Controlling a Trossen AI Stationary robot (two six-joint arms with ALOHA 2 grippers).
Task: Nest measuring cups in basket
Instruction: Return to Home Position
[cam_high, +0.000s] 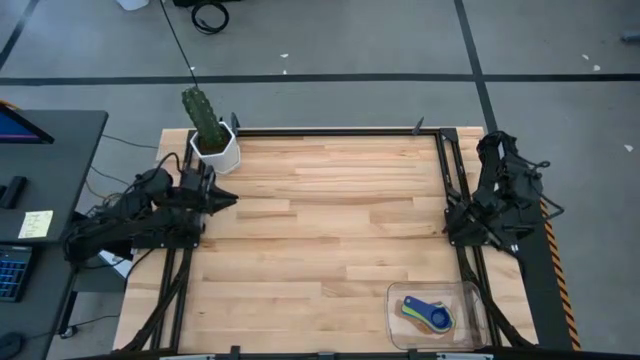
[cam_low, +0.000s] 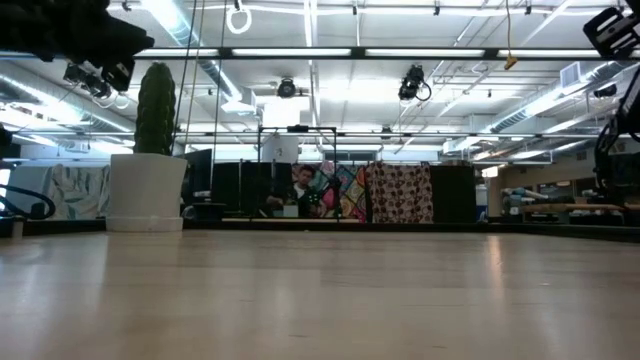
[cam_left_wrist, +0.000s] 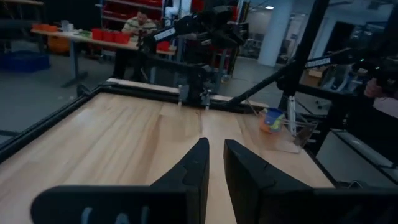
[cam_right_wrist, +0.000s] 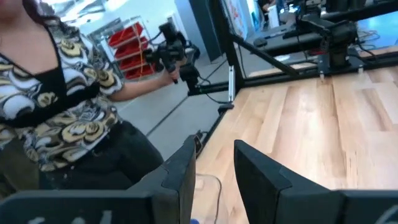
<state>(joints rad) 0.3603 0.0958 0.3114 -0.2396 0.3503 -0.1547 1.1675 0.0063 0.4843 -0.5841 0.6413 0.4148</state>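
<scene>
basket: clear tub (cam_high: 466, 298) sitting at 5 o'clock on the table (cam_high: 330, 230), by the near edge
measuring cups: stack (cam_high: 428, 313) lying inside the basket, blue on top, green handle poking out
left gripper: (cam_left_wrist: 214, 142) hanging over the 9 o'clock edge, pointing inward, fingers a narrow slit apart, gripping nothing
right gripper: (cam_right_wrist: 214, 144) hanging over the 3 o'clock edge, gap slightly wider, carrying nothing
cactus pot: white (cam_high: 218, 152), standing at 11 o'clock, far corner
person: patterned top (cam_right_wrist: 56, 93), standing just off the table by the right arm
</scene>
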